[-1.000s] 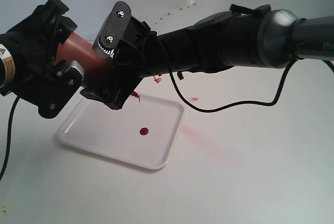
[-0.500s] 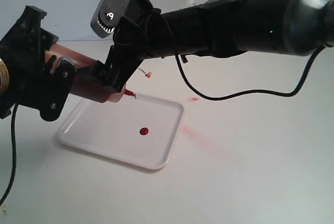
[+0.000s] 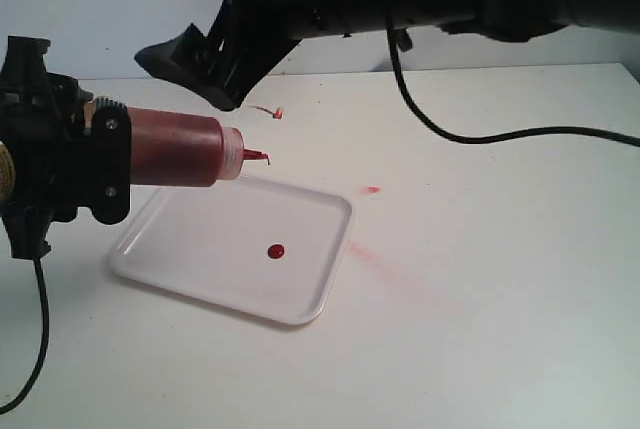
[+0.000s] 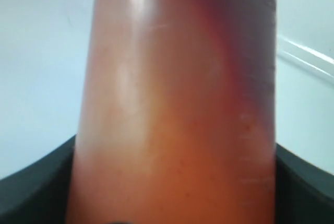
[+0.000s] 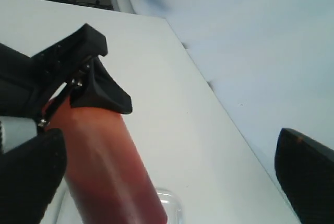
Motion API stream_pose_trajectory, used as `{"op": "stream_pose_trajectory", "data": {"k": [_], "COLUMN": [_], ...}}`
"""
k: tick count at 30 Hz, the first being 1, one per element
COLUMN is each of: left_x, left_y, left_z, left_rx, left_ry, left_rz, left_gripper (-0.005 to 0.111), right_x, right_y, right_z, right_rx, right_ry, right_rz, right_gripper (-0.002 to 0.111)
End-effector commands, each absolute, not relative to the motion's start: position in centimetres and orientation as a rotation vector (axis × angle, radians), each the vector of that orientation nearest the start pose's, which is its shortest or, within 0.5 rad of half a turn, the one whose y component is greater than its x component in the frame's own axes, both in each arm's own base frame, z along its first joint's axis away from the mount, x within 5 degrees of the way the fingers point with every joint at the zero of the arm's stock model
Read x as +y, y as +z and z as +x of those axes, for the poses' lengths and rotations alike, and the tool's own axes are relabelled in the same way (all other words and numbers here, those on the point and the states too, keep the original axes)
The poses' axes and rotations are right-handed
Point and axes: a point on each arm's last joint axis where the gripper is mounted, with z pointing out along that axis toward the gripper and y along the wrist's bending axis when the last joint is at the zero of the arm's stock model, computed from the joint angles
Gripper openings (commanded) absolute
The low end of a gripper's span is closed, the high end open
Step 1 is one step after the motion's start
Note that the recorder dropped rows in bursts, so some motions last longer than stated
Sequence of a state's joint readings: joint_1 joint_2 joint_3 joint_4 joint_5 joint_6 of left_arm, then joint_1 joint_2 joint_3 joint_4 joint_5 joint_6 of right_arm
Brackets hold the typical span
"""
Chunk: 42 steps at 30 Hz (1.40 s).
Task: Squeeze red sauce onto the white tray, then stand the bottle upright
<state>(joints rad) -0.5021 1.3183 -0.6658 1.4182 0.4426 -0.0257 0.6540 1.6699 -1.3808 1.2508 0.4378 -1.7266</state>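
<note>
The bottle [image 3: 175, 147] lies level in the air, its dark-red body gripped at the base end by my left gripper [image 3: 92, 161], which is shut on it. Its red-stained nozzle [image 3: 255, 156] points right over the far left edge of the white tray [image 3: 200, 274], with the thin tip cap [image 3: 278, 113] dangling beyond. One round blob of red sauce [image 3: 276, 251] sits mid-tray. My right gripper [image 3: 215, 79] hovers open above the bottle, touching nothing. The bottle [image 4: 177, 109] fills the left wrist view. In the right wrist view the bottle [image 5: 104, 166] runs below the wide-open fingers [image 5: 26, 177].
A faint pink smear [image 3: 372, 190] and a pale streak [image 3: 365, 252] mark the white table right of the tray. A black cable [image 3: 480, 135] hangs from the right arm over the table's back half. A pale wall stands behind.
My right gripper rose up and away. The left gripper swung the bottle from tilted nozzle-down to level and drew back to the left.
</note>
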Motion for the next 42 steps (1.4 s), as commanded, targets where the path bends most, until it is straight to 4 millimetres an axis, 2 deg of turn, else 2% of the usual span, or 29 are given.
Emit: {"op": "stream_pose_trajectory", "data": {"k": [1, 8, 12, 16, 23, 26, 29, 34, 38, 42], "left_x": [-9.0, -9.0, -9.4, -9.8, -9.8, -9.8, -9.5, -9.4, -9.5, -9.5], "left_y": [24.7, 24.7, 24.7, 24.6, 24.3, 25.1, 26.3, 28.1, 28.4, 27.9], "left_z": [24.3, 24.3, 24.2, 24.2, 23.8, 23.4, 22.9, 21.8, 21.5, 21.3], "left_rx": [1.641, 1.721, 1.743, 1.779, 1.776, 1.753, 1.731, 1.659, 1.640, 1.654], "left_ry": [0.882, 0.809, 0.723, 0.622, 0.604, 0.562, 0.550, 0.495, 0.472, 0.451], "left_rz": [1.551, 1.422, 1.365, 1.288, 1.304, 1.269, 1.215, 1.167, 1.167, 1.168], "left_gripper": [0.000, 0.000, 0.000, 0.000, 0.000, 0.000, 0.000, 0.000, 0.000, 0.000], "right_x": [25.6, 24.2, 23.8, 22.5, 18.0, 16.5, 15.3, 15.1, 15.7, 16.6], "right_y": [36.5, 39.0, 38.8, 38.4, 37.4, 35.8, 33.4, 29.1, 25.8, 24.2], "right_z": [28.0, 26.2, 25.6, 26.3, 29.0, 29.7, 29.9, 28.6, 27.7, 28.1], "right_rx": [1.438, 1.526, 1.610, 1.701, 1.866, 1.903, 1.927, 1.911, 1.983, 1.982], "right_ry": [0.477, 0.551, 0.602, 0.620, 0.720, 0.827, 0.947, 1.175, 1.346, 1.538], "right_rz": [-1.249, -1.149, -1.153, -1.135, -0.938, -0.791, -0.645, -0.452, -0.492, -0.538], "right_gripper": [0.105, 0.105, 0.105, 0.105, 0.105, 0.105, 0.105, 0.105, 0.105, 0.105]}}
